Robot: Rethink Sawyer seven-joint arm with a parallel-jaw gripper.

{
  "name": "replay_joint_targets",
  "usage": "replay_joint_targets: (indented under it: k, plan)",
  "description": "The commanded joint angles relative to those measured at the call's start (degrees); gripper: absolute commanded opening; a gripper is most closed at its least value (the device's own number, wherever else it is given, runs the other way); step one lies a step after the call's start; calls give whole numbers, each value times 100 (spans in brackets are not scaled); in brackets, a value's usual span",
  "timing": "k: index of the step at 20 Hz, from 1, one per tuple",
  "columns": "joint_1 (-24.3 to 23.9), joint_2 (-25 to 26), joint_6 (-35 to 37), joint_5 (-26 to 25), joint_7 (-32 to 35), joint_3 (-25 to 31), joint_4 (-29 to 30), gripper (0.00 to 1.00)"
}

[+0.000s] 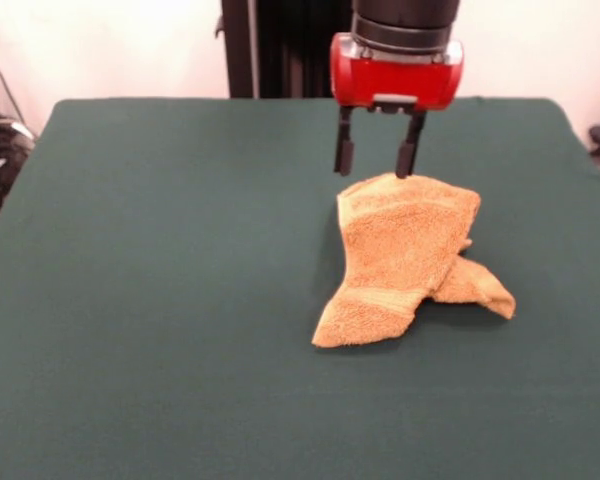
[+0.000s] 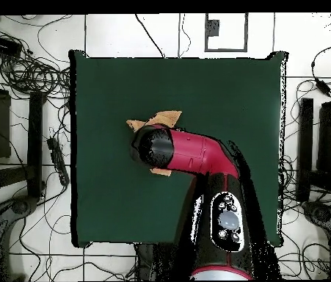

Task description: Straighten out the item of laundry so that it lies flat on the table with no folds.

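The orange-tan towel (image 1: 405,250) lies crumpled and folded over itself on the green table (image 1: 130,260), right of the middle. One corner points toward the front left and another sticks out at the right. My gripper (image 1: 374,170) hangs open well above the towel, clear of the cloth, nothing between the fingers. In the overhead view the arm's head (image 2: 153,147) covers the gripper and most of the towel. Only the towel's tips (image 2: 159,118) show beside it on the table (image 2: 234,95).
Cables and equipment lie on the floor around the table (image 2: 28,73). The robot's pedestal (image 1: 280,50) stands behind the table's far edge.
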Motion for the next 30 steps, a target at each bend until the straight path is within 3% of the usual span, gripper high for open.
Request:
replay_joint_targets:
  k: [1,11,21,30]
  plan:
    - [-229,-49,1094,-93,324,303,-29,100]
    - [-126,105,1051,-86,558,366,-30,100]
    - [327,259,594,90,1161,327,172,100]
    - [295,832,1004,-143,135,856,-393,100]
